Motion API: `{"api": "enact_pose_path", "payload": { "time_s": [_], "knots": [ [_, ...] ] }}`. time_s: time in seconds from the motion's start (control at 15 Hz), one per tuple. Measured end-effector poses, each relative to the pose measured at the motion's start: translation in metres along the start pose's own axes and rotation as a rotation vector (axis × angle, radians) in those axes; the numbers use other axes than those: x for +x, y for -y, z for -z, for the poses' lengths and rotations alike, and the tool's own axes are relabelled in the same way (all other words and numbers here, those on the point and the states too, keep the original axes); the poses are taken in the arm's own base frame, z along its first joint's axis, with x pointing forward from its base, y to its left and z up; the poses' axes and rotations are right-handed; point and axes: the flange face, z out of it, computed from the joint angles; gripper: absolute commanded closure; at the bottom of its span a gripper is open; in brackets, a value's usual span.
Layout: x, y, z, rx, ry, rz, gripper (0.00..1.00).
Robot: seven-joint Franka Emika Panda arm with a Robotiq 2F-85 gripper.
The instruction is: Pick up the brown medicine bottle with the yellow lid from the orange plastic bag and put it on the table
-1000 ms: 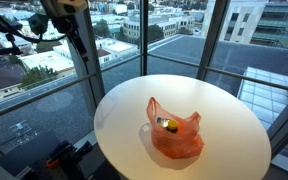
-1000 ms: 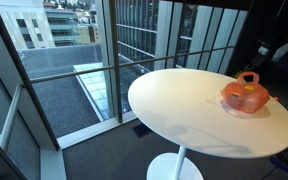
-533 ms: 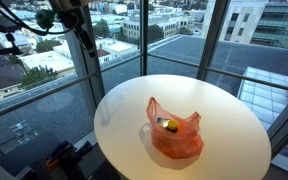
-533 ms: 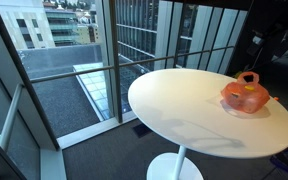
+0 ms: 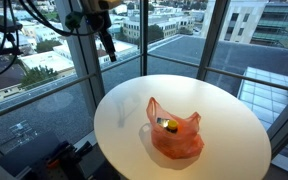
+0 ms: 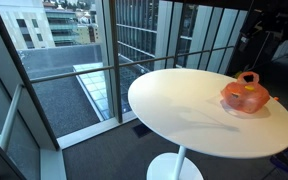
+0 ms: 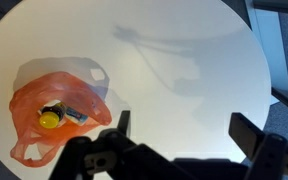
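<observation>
**Bottle standing in the bag, gripper high and spread wide**

Your brown medicine bottle (image 7: 62, 116) stands roughly upright inside the orange plastic bag (image 7: 34, 135), at the open mouth. In the wrist view its long axis points roughly toward the camera. The yellow lid (image 7: 50, 121) is on top and the darker body is beneath it, showing just above the lid in the picture. It is small in frame, so you cannot read the label.

Your gripper (image 7: 184, 128) is released. The two fingers (image 7: 122, 125) stand far apart at the bottom of the wrist view, with only bare tabletop between them. They hold nothing and touch nothing. The bag sits to the left of the left finger, clear of it.

View differences:
- In an exterior view the gripper (image 5: 110, 50) hangs from the arm well above the table (image 5: 224, 110), over its far-left edge. The bag (image 5: 176, 138) is near the table's centre, with a yellow spot of the bottle (image 5: 168, 125) showing in its opening.
- In an exterior view from lower down, the bag (image 6: 245, 94) is seen side-on at the right of the table (image 6: 174, 100), and the bottle's yellow lid shows through its wall. The arm (image 6: 259, 22) is dark against a dark corner, so you cannot read the finger spread there.
- Only the wrist view gives you the way the bottle stands.
</observation>
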Motion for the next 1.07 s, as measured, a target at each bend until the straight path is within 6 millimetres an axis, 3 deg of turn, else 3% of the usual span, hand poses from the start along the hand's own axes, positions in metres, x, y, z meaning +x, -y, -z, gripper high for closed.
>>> {"api": "enact_pose_path", "payload": {
  "time_s": [0.67, 1.07],
  "knots": [
    [0.064, -0.054, -0.053, -0.014, 0.101, -0.125, 0.0],
    [0.072, -0.049, -0.047, -0.006, 0.086, -0.122, 0.0]
  ]
}}
